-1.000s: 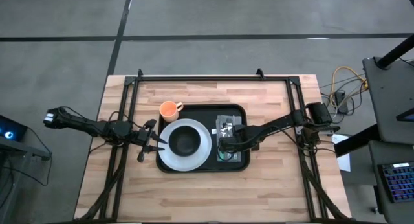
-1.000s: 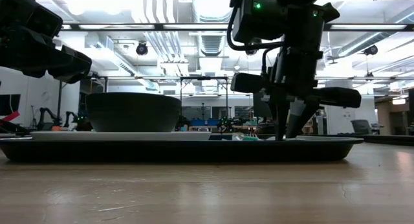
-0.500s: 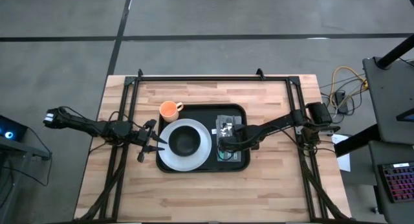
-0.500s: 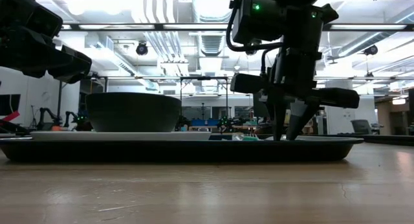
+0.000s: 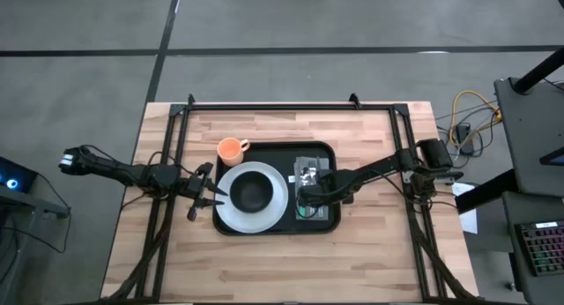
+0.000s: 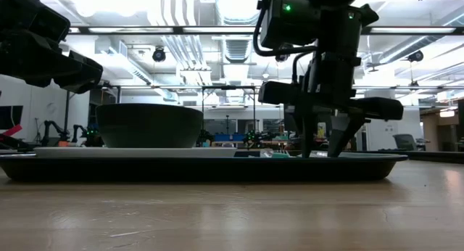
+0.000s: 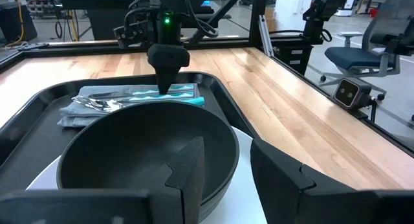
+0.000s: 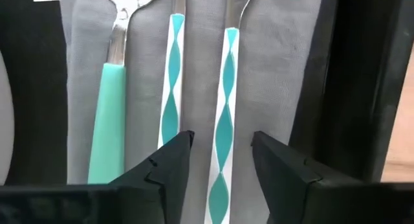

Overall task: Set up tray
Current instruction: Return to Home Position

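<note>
Under the right claw (image 8: pixel 221 143): grey napkin (image 8: pixel 278 56) carrying three pieces of cutlery side by side, handles toward the claw. Teal-handled spoon (image 8: pixel 110 114) lies farthest to one side; next a white-and-teal patterned handle (image 8: pixel 173 88); then a second patterned handle (image 8: pixel 226 101), which runs through the gap between the two fingers (image 8: pixel 168 166) as the wrist camera sees it. Heads of the patterned pair are cut off by the frame; cannot tell fork from knife. Right claw: fingers parted wider than one handle, nothing gripped. Low view puts its fingertips (image 6: pixel 344 128) down close to the tray (image 6: pixel 203 167); contact with napkin cannot be judged.

Tray: black, flat on the worktop (image 5: pixel 176 252), roughly mid-worktop, directly below the right claw and just ahead of the left claw (image 7: pixel 223 169). Napkin takes the tray end beneath the right claw. White plate (image 5: pixel 231 215) fills the tray end nearest the left claw, black bowl (image 5: pixel 252 193) upright at its centre. Orange cup (image 5: pixel 231 150) stands at the tray corner off to the side of the left claw, beyond the plate; whether inside the rim, cannot tell.

Left claw: at the tray's edge, over the plate rim, pointing across the bowl toward the right claw. Fingers apart, empty.
</note>
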You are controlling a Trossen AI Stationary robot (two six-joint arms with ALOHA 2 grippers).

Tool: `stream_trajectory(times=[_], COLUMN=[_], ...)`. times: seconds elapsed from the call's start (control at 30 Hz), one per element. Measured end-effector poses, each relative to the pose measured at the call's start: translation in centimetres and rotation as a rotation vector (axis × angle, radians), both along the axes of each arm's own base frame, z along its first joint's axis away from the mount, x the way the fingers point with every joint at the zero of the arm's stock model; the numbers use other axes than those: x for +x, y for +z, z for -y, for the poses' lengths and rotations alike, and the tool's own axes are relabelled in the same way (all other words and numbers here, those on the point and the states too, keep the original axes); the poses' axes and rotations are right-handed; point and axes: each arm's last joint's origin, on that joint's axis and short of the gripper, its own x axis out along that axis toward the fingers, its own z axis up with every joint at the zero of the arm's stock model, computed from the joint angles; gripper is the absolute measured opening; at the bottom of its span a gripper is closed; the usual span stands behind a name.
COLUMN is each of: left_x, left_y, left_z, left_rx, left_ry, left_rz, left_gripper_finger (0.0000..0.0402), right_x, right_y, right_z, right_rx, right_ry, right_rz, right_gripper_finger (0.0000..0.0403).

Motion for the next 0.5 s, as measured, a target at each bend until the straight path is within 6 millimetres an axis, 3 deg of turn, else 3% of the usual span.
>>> stream_trajectory(times=[0.27,0.5], left_x=[0.0,0.0], left_y=[0.0,0.0], left_z=[0.0,0.0], left_rx=[0.0,0.0], left_ry=[0.0,0.0], left_rz=[0.0,0.0], left_gripper_finger=[0.0109,0.0109], right_x=[0.7,2.2], right_y=[0.8,2.9], right_z=[0.4,0.3], right_rx=[-0.016,-0.012], right_ry=[0.092,0.147], right_rz=[0.012,0.088], right_gripper_finger=[0.0168,0.016])
